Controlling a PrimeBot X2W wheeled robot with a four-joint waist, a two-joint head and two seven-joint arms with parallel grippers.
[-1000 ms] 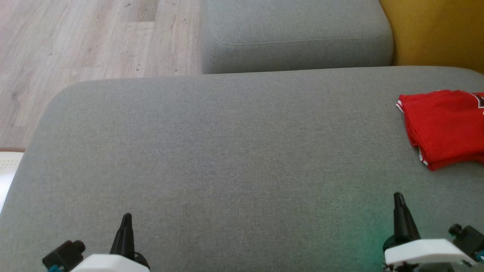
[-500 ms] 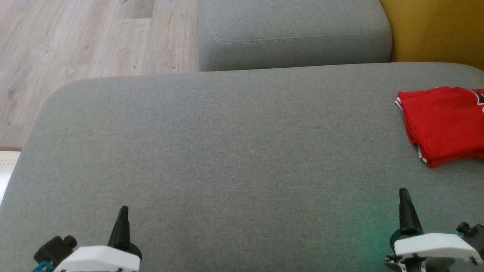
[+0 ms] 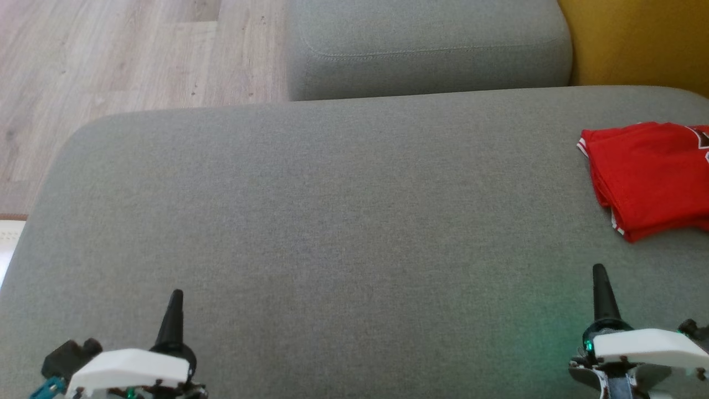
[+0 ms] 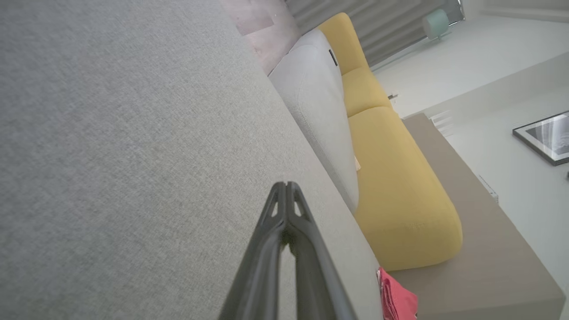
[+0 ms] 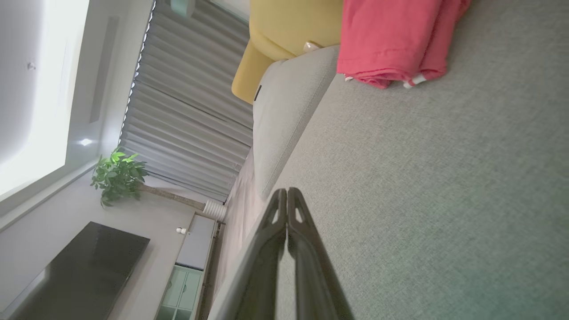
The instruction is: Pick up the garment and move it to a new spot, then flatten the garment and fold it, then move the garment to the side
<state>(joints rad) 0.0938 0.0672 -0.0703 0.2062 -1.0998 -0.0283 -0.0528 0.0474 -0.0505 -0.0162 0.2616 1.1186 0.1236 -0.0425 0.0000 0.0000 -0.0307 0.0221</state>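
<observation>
Garment (image 3: 648, 177), red and folded, is seen apart from both grippers. Nearest, the left gripper (image 3: 175, 302) and right gripper (image 3: 600, 277) are clenched shut above the grey cushion (image 3: 332, 221). Open fabric is spread ahead; the garment is laid beyond the right gripper, slightly rightward. Wood floor (image 3: 111, 66) is seen past the cushion's far-left edge.

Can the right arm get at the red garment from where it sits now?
Probably yes: only bare gray cushion lies between the right tool and the folded garment. The tool is shut, so it would need to open first.
</observation>
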